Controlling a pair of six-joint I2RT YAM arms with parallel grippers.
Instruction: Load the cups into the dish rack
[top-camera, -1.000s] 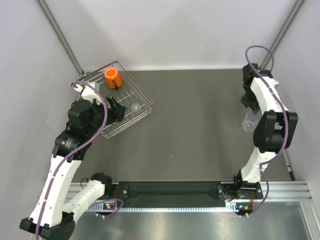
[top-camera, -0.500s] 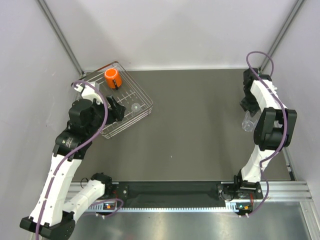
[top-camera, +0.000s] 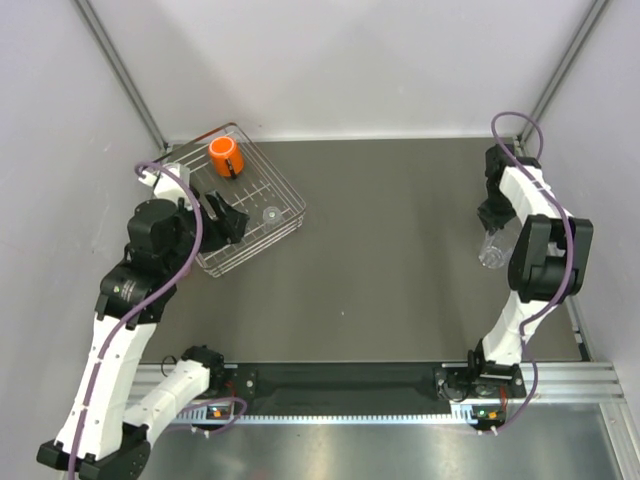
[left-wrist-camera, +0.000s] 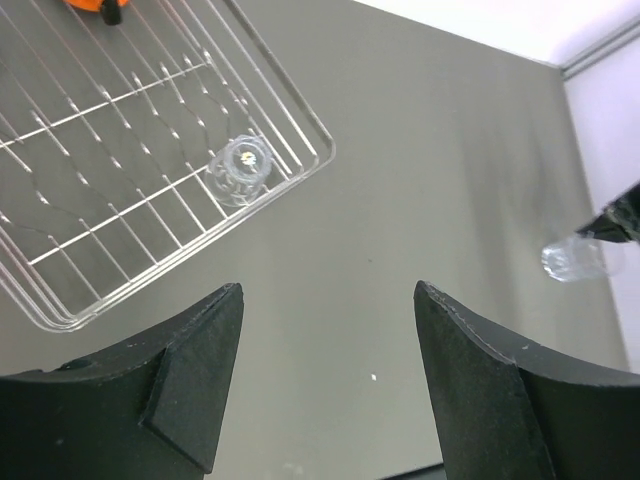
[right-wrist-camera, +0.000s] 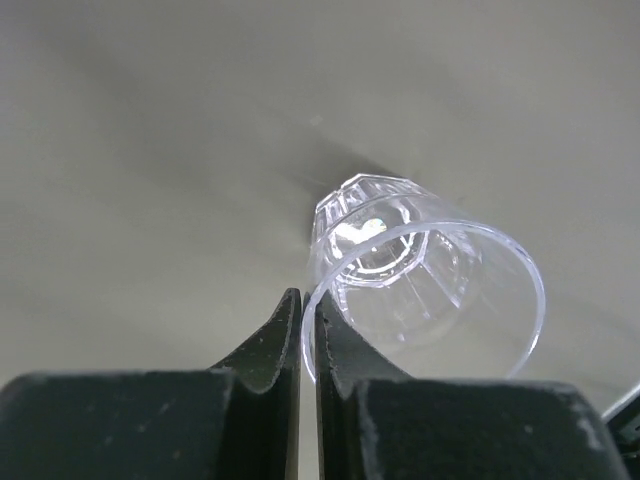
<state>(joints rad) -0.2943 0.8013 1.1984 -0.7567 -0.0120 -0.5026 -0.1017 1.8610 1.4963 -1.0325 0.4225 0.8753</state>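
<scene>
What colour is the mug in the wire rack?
The mug is bright orange, seen best in the top external view, inside the dish rack.

You see a bright orange mug (top-camera: 226, 156) in the silver wire dish rack (top-camera: 272, 168), its bottom a grid of thin lines, at the far-left corner of the dull grey-brown table (top-camera: 400, 260). The rack's tumbler (left-wrist-camera: 243, 168) is colourless and see-through, like the second tumbler (right-wrist-camera: 420, 270) at the right edge. Your left arm (top-camera: 120, 340) and right arm (top-camera: 520, 190) are white with black joints and purple cables (top-camera: 516, 114). The left gripper (left-wrist-camera: 328, 290) and right gripper (right-wrist-camera: 305, 300) are black.
</scene>
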